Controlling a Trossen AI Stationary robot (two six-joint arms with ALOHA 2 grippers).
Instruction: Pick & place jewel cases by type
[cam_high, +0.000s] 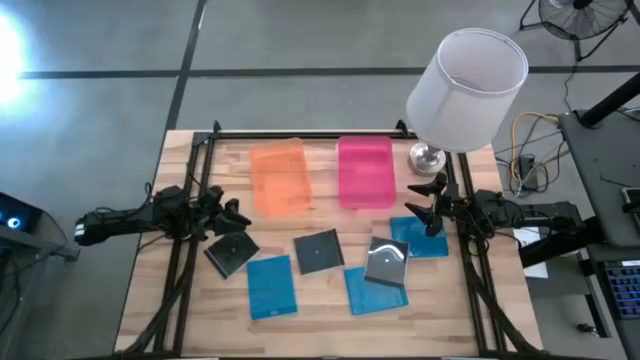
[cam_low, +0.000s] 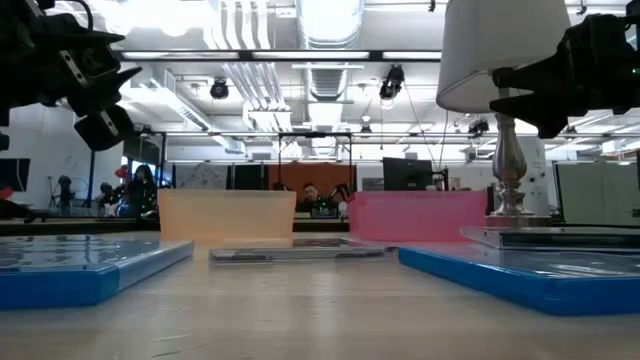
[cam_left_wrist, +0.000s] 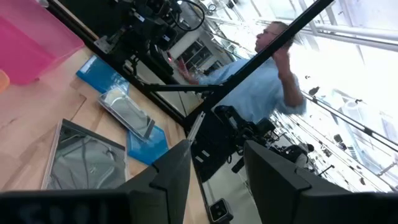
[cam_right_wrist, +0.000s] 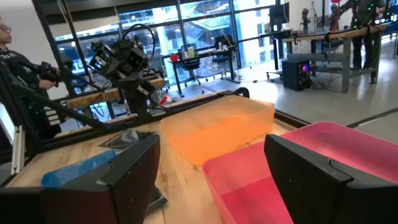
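1. We saw no case sorted yet: the orange tray (cam_high: 279, 176) and the pink tray (cam_high: 365, 172), side by side near the table's (cam_high: 330, 300) far edge, both looked empty.
2. All six cases lay on the table's near half. The three blue cases (cam_high: 271, 286) were toward the near edge and the right side. One dark case (cam_high: 229, 252) was near the left edge, another (cam_high: 319, 251) in the middle, and the disc case (cam_high: 388, 264) lay partly on a blue one.
3. Our left gripper (cam_high: 232, 214) hung open and empty above the left dark case.
4. Our right gripper (cam_high: 428, 203) hung open and empty near the right edge, beside the pink tray.
5. A lamp (cam_high: 462, 93) stood at the far right corner, close to the right arm. We judged it could be bumped.
6. A person (cam_left_wrist: 261, 81) stood beyond the table.
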